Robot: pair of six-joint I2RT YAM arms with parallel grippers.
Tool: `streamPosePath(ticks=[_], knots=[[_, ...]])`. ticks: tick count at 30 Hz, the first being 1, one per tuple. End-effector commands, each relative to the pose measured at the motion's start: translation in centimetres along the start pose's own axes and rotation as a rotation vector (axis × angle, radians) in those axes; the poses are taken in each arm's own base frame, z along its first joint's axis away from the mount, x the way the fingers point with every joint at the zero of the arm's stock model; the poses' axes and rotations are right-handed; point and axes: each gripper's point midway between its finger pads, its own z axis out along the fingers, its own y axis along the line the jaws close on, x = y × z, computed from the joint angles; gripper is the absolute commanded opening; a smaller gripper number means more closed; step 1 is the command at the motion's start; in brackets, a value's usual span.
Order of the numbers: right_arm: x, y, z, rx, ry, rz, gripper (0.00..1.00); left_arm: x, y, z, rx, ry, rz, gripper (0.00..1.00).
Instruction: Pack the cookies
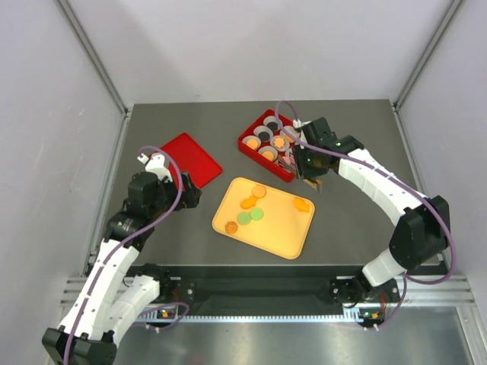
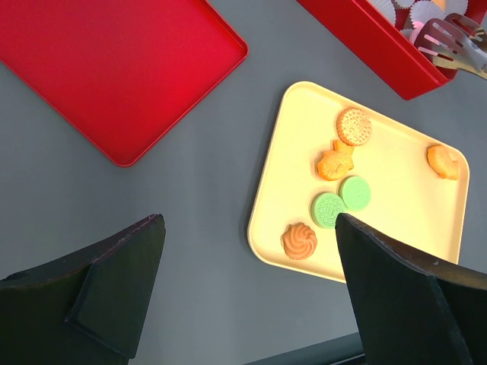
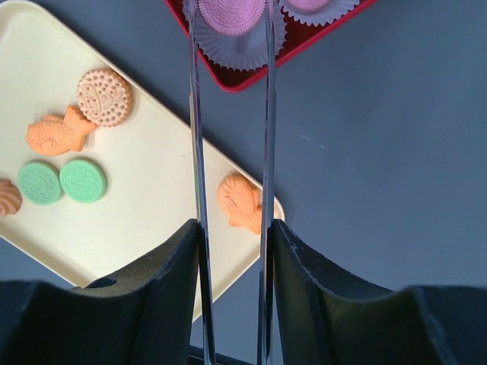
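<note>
Cookies (image 2: 335, 161): six on yellow tray (image 1: 281, 228), frame centre; four orange, two green.
Pink cookies (image 3: 230, 14): two, in paper cups (image 3: 242, 47), red box (image 1: 266, 161), upper right.
Left end effector (image 2: 249, 222): wide.
Right end effector (image 3: 232, 228): narrow, clamped on tongs (image 3: 195, 137) straddling pink cookie.
Red lid (image 1: 190, 157): one, upper left.

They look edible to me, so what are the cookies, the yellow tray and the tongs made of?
Cookies: probably moulded plastic or rubber; matte, uniformly flat colours. Yellow tray: seemingly plastic; smooth, faint sheen, rounded rim. Tongs: likely polished metal; thin, reflective blades.
</note>
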Motion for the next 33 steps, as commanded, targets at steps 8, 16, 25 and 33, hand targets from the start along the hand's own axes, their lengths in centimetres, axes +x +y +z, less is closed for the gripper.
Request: streamPosePath(ticks=[8, 16, 25, 33], knots=[[-1.3, -0.3, -0.3, -0.007, -0.052, 0.004, 0.42, -0.6, -0.4, 0.2, 0.019, -0.025, 0.014, 0.99], [-1.5, -0.3, -0.6, -0.007, -0.058, 0.005, 0.44, -0.6, -0.4, 0.1, 0.021, -0.026, 0.014, 0.99], [-1.5, -0.4, -0.7, -0.006, -0.058, 0.005, 0.46, -0.7, -0.4, 0.0, 0.022, -0.033, 0.015, 0.99], [-3.7, -0.6, -2.5, -0.019, -0.121, 0.025, 0.45, -0.7, -0.6, -0.1, 0.030, -0.035, 0.015, 0.99]])
